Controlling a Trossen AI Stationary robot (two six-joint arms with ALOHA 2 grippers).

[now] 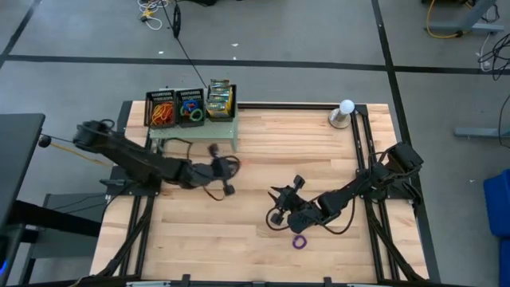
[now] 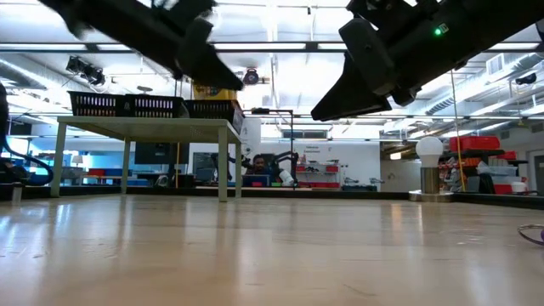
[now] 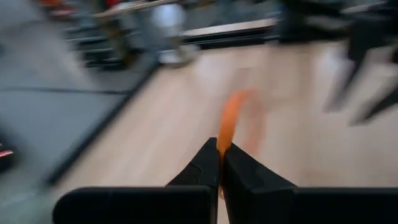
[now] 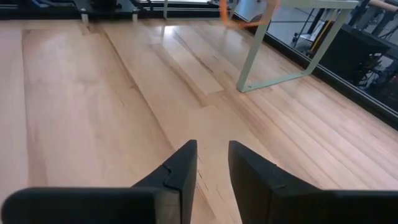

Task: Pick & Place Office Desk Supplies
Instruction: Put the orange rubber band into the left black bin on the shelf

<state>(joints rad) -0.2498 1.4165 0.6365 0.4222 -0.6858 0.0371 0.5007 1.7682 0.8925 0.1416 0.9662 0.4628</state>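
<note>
My left gripper (image 3: 222, 163) is shut on an orange rubber band (image 3: 231, 118) and stands above the table's middle (image 1: 231, 166), in front of the pale green stand (image 1: 195, 127). The band also shows in the right wrist view as an orange loop (image 4: 245, 20) near the stand's legs. My right gripper (image 4: 212, 163) is open with nothing between its fingers, low over the table's near right part (image 1: 276, 214). A purple rubber band (image 1: 299, 241) lies flat on the wood just nearer than it. On the stand sit two black mesh trays (image 1: 177, 108) with bands in them and crayon boxes (image 1: 221, 100). My left gripper pinches the orange rubber band between its two fingertips (image 3: 208, 163), at the band's lower end (image 3: 224, 144). The rest of the loop sticks out beyond the fingertips, clear of the table. The picture is blurred, so I cannot tell whether one strand or both are held.
A white globe on a grey base (image 1: 344, 113) stands at the far right corner. The stand's legs (image 4: 280, 59) rest on the table's far left part. Bare wood (image 1: 263, 143) lies between the two grippers and the far edge.
</note>
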